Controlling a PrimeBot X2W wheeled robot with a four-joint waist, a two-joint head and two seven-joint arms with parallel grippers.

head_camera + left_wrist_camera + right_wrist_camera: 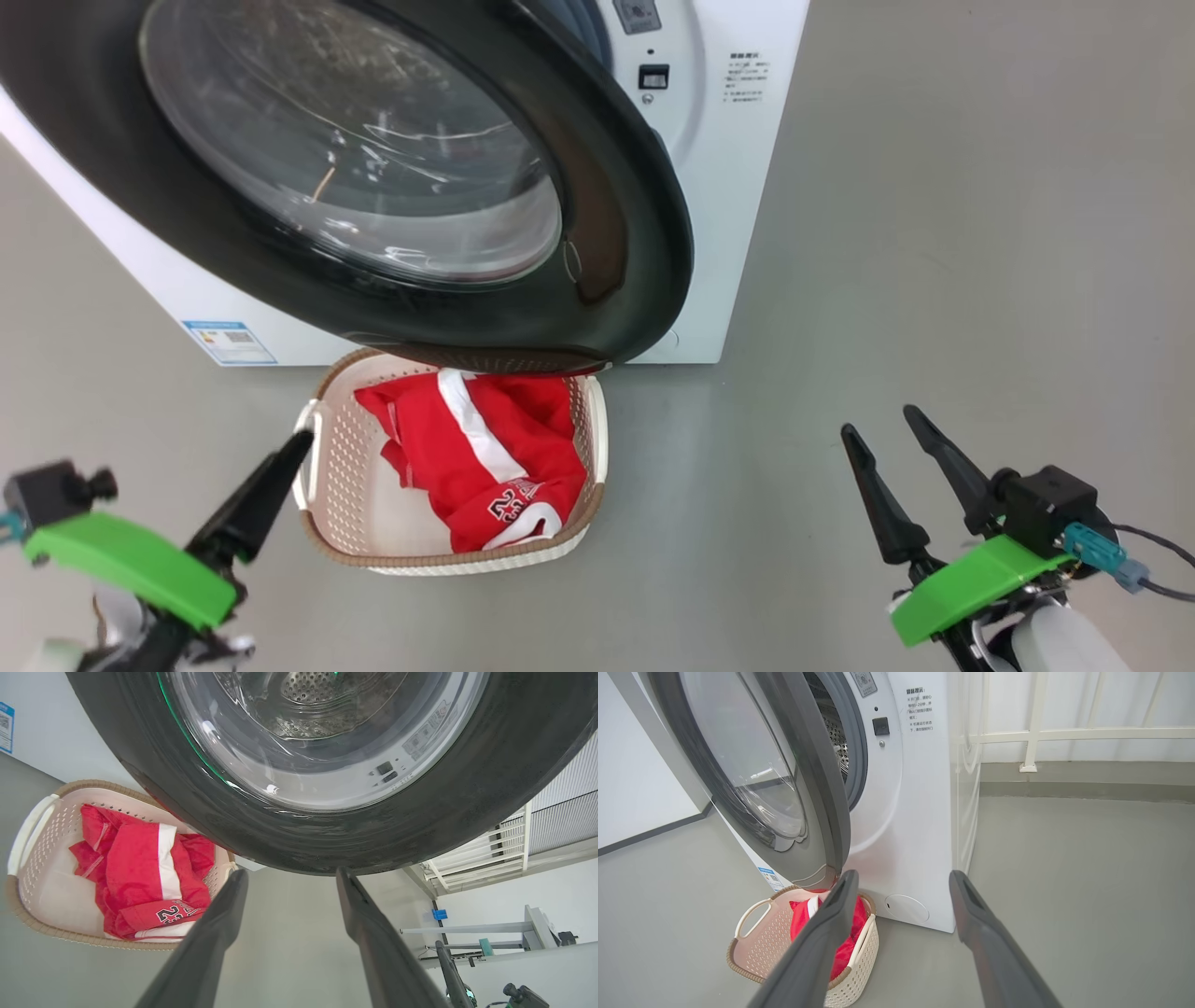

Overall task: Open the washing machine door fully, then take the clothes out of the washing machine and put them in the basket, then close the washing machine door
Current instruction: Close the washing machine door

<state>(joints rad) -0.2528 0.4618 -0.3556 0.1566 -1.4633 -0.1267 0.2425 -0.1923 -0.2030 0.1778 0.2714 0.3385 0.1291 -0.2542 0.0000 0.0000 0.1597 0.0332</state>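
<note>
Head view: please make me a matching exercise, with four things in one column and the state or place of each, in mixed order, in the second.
Column 1
1. washing machine door
2. clothes
3. basket
4. right claw

Column 2
a. empty, jaws apart
b. swung open
c. standing on the floor
d. lying in the basket

Pairs: 1-b, 2-d, 3-c, 4-a

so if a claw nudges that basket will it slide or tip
Probably slides: the basket is perforated plastic holding only a jersey, so likely light, and the floor looks smooth. A push up high might tip it instead, since its sides look fairly tall.
</note>
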